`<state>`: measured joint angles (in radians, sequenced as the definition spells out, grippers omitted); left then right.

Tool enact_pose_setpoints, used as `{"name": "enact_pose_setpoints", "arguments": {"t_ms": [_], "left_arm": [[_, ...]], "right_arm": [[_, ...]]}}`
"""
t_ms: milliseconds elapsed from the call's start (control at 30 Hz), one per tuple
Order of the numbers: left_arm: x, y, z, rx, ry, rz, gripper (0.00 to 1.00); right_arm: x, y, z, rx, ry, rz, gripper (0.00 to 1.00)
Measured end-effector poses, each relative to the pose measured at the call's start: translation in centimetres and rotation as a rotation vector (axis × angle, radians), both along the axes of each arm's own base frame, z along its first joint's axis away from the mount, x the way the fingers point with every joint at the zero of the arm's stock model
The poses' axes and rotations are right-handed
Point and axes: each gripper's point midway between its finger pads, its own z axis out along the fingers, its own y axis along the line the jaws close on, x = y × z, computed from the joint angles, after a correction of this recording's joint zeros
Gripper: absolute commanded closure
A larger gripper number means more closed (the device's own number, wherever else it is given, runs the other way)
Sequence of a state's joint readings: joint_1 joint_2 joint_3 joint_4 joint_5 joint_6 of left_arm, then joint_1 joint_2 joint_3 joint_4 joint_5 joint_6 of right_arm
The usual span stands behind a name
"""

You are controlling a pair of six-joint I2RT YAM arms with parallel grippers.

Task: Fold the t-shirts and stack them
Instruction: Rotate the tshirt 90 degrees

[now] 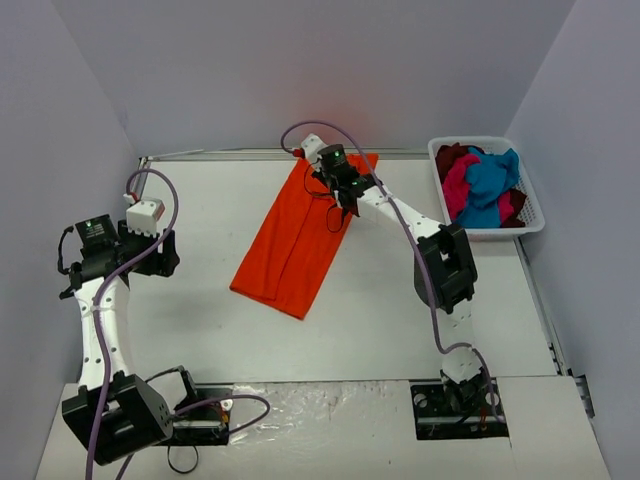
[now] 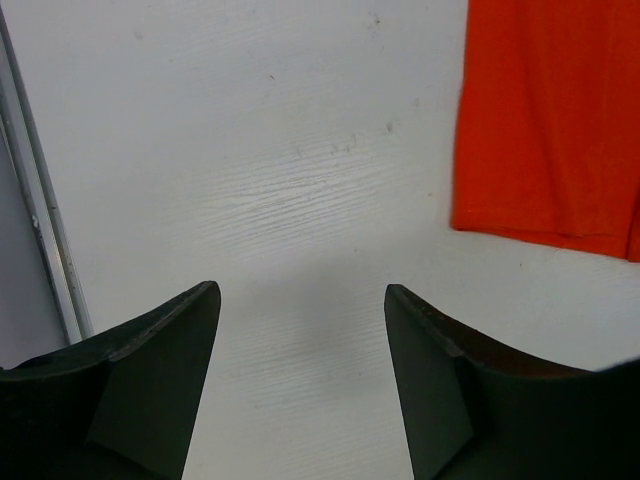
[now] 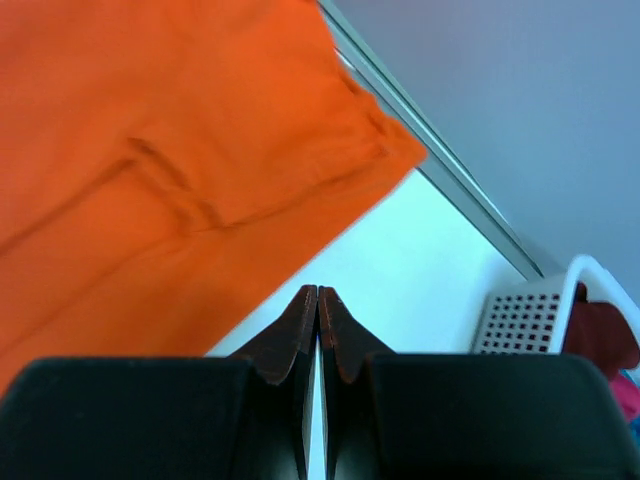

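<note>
The bright orange t-shirt [image 1: 290, 240] lies folded lengthwise into a long strip, running diagonally across the middle of the table. My right gripper [image 1: 345, 203] is shut and empty, at the right edge of the shirt's far end. In the right wrist view, the gripper [image 3: 318, 291] sits just off the orange cloth [image 3: 150, 180], over bare table. My left gripper [image 1: 158, 255] is open and empty over the table at the left [image 2: 302, 290]. The shirt's near corner [image 2: 545, 130] shows to its right. Teal-blue [image 1: 490, 185], magenta-pink [image 1: 458, 187] and dark red [image 1: 452, 157] shirts lie bunched in the basket.
The white plastic basket [image 1: 492, 235] stands at the far right, and also shows in the right wrist view [image 3: 525, 320]. A metal rail [image 1: 220, 154] runs along the table's far edge and another along the left edge [image 2: 45, 230]. Grey walls enclose three sides.
</note>
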<state>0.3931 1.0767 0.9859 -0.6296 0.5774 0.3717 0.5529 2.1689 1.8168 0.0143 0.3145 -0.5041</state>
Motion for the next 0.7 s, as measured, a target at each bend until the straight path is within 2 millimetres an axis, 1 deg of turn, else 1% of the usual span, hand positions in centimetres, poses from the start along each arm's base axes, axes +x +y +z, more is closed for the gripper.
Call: {"name": "enact_pose_setpoints", "arguments": {"t_ms": [33, 100, 133, 167, 200, 233, 267, 333, 433, 500, 567, 700], "left_arm": [[0.0, 0.0, 0.1, -0.001, -0.003, -0.001, 0.33], [-0.1, -0.1, 0.3, -0.001, -0.01, 0.0, 0.32], [-0.1, -0.1, 0.4, -0.001, -0.014, 0.002, 0.31], [-0.1, -0.1, 0.5, -0.001, -0.02, 0.005, 0.31], [-0.1, -0.1, 0.7, 0.001, -0.026, 0.009, 0.3], [-0.1, -0.1, 0.8, 0.003, -0.033, 0.013, 0.3], [-0.2, 0.0, 0.9, 0.004, -0.04, 0.02, 0.3], [-0.3, 0.2, 1.1, 0.01, -0.049, 0.038, 0.29], [-0.3, 0.6, 1.7, 0.022, -0.072, 0.064, 0.28], [-0.3, 0.9, 2.0, 0.027, -0.086, 0.077, 0.28], [-0.3, 1.1, 2.2, 0.029, -0.094, 0.089, 0.28], [-0.6, 1.5, 1.9, 0.026, -0.092, 0.11, 0.27]], "right_arm": [[-1.1, 1.2, 1.0, 0.02, 0.005, 0.034, 1.0], [-3.5, 3.3, 2.2, 0.063, 0.039, 0.106, 1.0], [-4.8, 4.5, 2.4, 0.08, 0.067, 0.151, 1.0], [-6.6, 5.9, 2.3, 0.1, 0.11, 0.212, 1.0], [-8.2, 6.9, 2.0, 0.11, 0.153, 0.262, 1.0], [-9.5, 7.5, 1.4, 0.116, 0.198, 0.301, 1.0], [-11.4, 8.4, 0.6, 0.113, 0.252, 0.346, 1.0], [-14.4, 9.5, -1.4, 0.106, 0.359, 0.413, 1.0], [-18.9, 10.1, -4.6, 0.074, 0.515, 0.481, 1.0], [-21.2, 10.3, -6.1, 0.048, 0.588, 0.512, 1.0], [-23.1, 10.5, -7.1, 0.027, 0.642, 0.538, 1.0], [-25.1, 11.2, -8.3, 0.008, 0.698, 0.575, 1.0]]}}
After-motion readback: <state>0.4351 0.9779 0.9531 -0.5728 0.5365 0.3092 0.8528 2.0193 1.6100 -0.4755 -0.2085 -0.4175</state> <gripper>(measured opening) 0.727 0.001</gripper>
